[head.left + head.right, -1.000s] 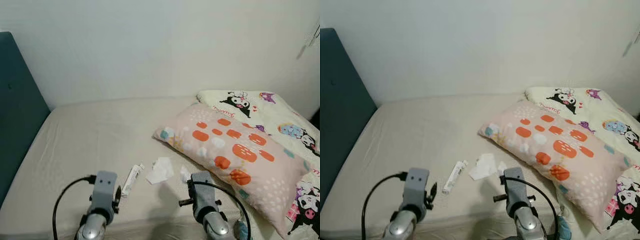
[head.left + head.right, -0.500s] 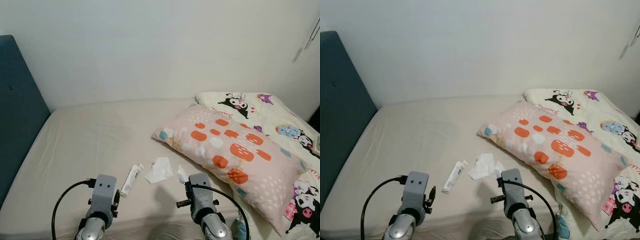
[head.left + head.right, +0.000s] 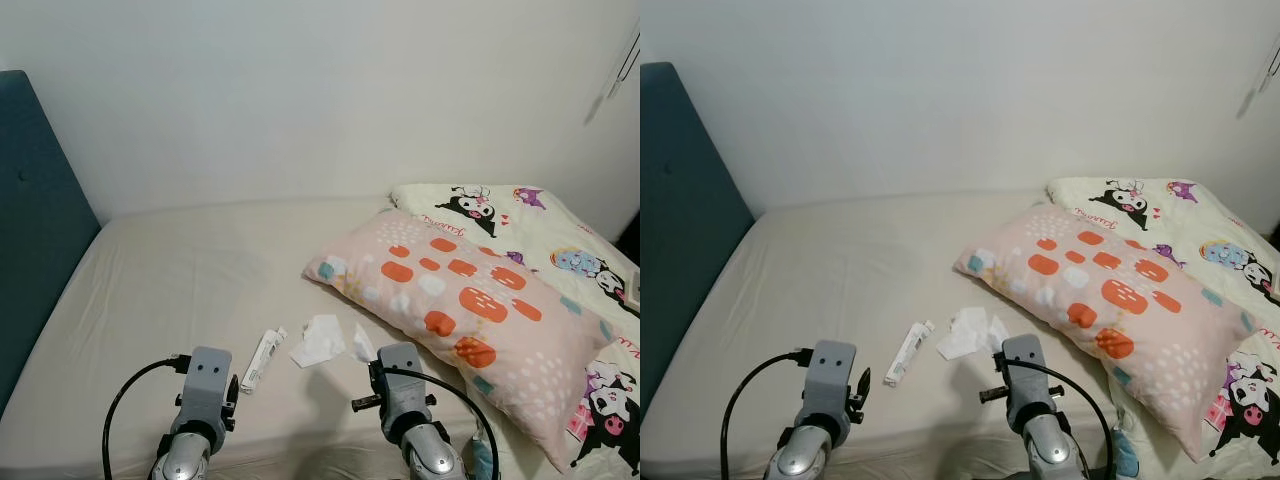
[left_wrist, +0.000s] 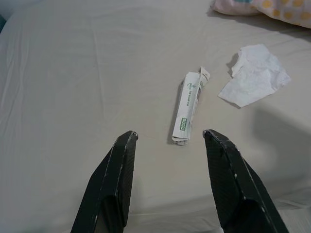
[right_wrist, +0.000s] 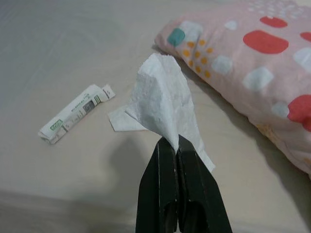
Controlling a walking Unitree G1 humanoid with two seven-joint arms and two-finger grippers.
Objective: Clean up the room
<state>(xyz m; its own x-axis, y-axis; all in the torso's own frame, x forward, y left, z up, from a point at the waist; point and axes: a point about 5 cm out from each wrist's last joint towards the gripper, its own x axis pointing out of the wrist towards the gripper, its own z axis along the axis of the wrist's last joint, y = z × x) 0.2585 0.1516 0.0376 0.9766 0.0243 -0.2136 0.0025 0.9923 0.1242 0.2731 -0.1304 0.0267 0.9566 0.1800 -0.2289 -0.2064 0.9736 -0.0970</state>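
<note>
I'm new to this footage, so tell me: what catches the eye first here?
The pink spotted pillow lies on the bed's right side, partly over a cartoon-print blanket. The right gripper is shut on a white tissue, while a rolled wrapper lies ahead of the open left gripper.

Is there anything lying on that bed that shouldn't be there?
Yes. A crumpled white wrapper and a tissue lie on the bare sheet beside the pillow. The right gripper is pinching another tissue piece.
</note>
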